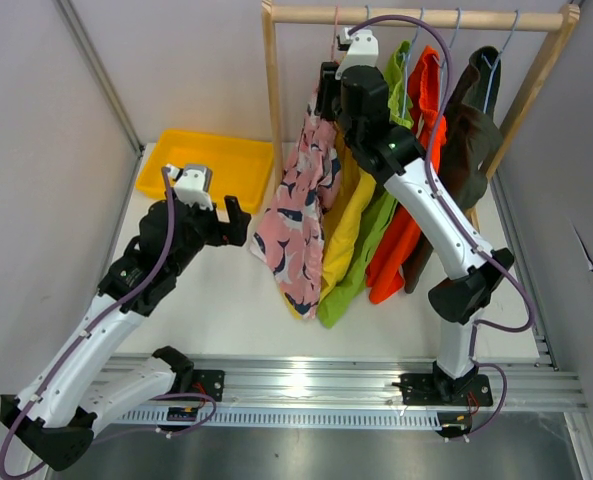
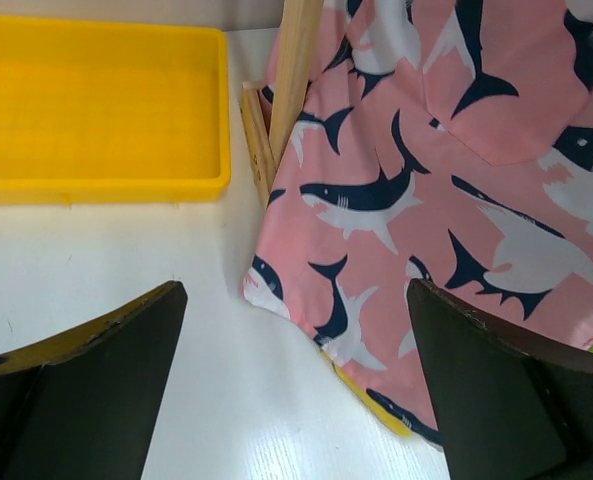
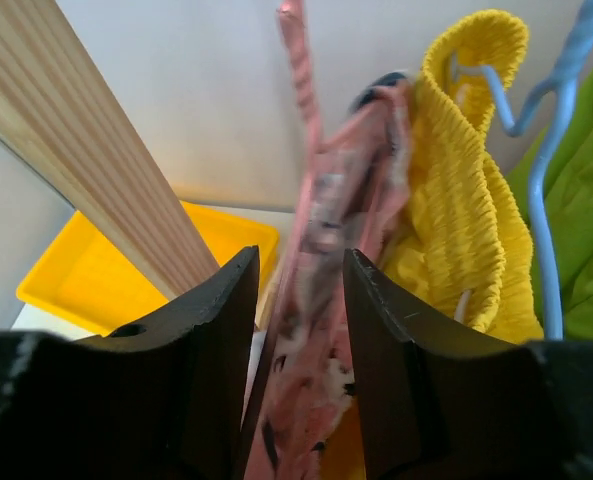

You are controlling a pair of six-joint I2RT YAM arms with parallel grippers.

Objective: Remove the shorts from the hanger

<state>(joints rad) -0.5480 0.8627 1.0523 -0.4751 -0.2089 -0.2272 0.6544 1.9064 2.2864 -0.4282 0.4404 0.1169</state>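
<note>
Five pairs of shorts hang on hangers from a wooden rail (image 1: 416, 16): pink shark-print shorts (image 1: 301, 215), yellow (image 1: 348, 220), lime green (image 1: 361, 265), orange (image 1: 406, 230) and dark olive-brown (image 1: 471, 150). My right gripper (image 1: 326, 95) is high at the pink pair's waist. In the right wrist view its jaws (image 3: 301, 255) are closed in on the bunched pink waistband (image 3: 321, 230), beside the yellow waistband (image 3: 466, 200). My left gripper (image 1: 238, 222) is open and empty, well above the table, facing the pink hem (image 2: 376, 200).
A yellow tray (image 1: 216, 160) sits at the back left, also in the left wrist view (image 2: 96, 110). The rack's wooden post (image 1: 272, 90) stands between the tray and the shorts. A blue wire hanger (image 3: 541, 200) holds the yellow pair.
</note>
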